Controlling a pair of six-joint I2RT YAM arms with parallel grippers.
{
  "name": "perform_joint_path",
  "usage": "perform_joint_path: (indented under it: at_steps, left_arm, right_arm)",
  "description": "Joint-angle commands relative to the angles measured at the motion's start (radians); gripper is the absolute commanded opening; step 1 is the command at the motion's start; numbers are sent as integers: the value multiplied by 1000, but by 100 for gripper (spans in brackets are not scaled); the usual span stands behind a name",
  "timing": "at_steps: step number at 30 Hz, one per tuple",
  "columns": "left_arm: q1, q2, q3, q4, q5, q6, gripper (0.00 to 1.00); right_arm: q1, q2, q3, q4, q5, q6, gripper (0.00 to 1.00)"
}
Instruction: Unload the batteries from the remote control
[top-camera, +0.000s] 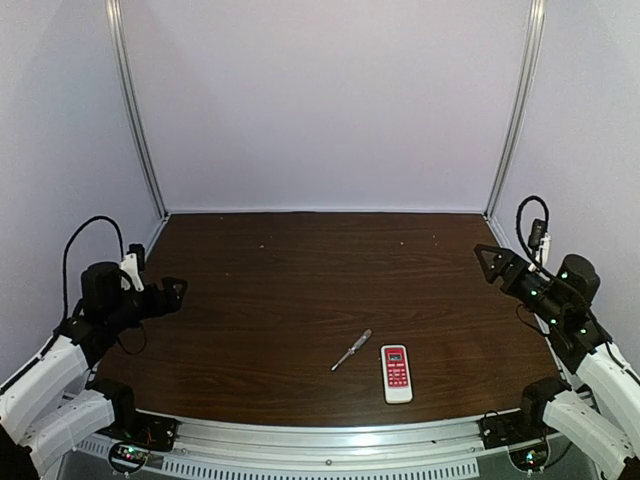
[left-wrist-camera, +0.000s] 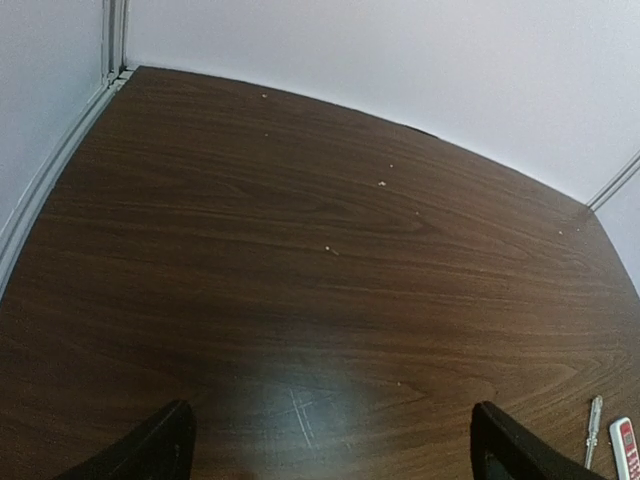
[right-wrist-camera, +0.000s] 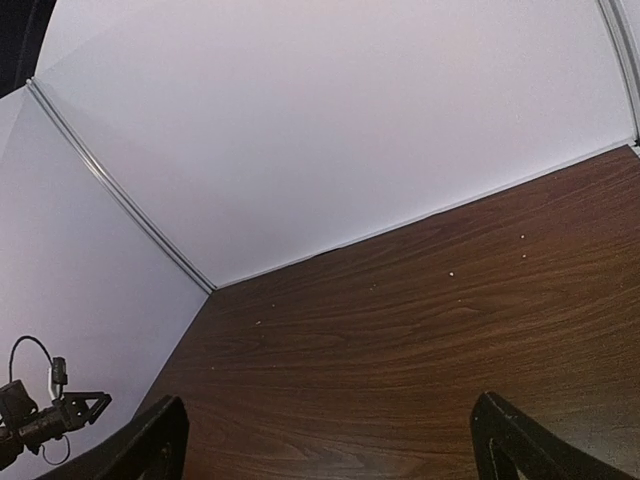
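Seemingly light, stiff and slick, the remote control lies button-side up at the lower centre-right of the counter, best taken across its long edges, while the left pincer and right pincer both gape wide, empty.

The left arm rises from the lower left of the top view and folds back on itself. The left gripper is held level and points toward the middle of the frame. The right arm mirrors it at the lower right, with the right gripper aimed up and to the left. Both pairs of jaws stand wide apart and hold nothing. In the wrist views the left fingers and right fingers show only at the bottom corners. From above the left jaws are foreshortened, so their spread is hard to judge there.
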Motion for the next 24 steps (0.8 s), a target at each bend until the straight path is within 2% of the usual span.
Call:
perform_joint_path:
  at_steps: [1, 7, 12, 18, 24]
  left_arm:
    - [-44, 17, -12, -13, -90, -10, 97]
    - [-80, 60, -10, -10, -166, -28, 97]
    - [-93, 61, -13, -9, -186, -34, 97]
    - [-98, 44, -21, -10, -200, -39, 97]
    - [-99, 43, -22, -15, -219, -51, 97]
  right_arm:
    - [10, 3, 0, -77, -26, 18, 100]
    - [41, 31, 0, -93, -27, 80, 100]
    - [187, 103, 106, -291, 187, 42, 100]
    - [406, 208, 186, -414, 454, 66, 100]
    - [557, 344, 220, -474, 548, 97, 100]
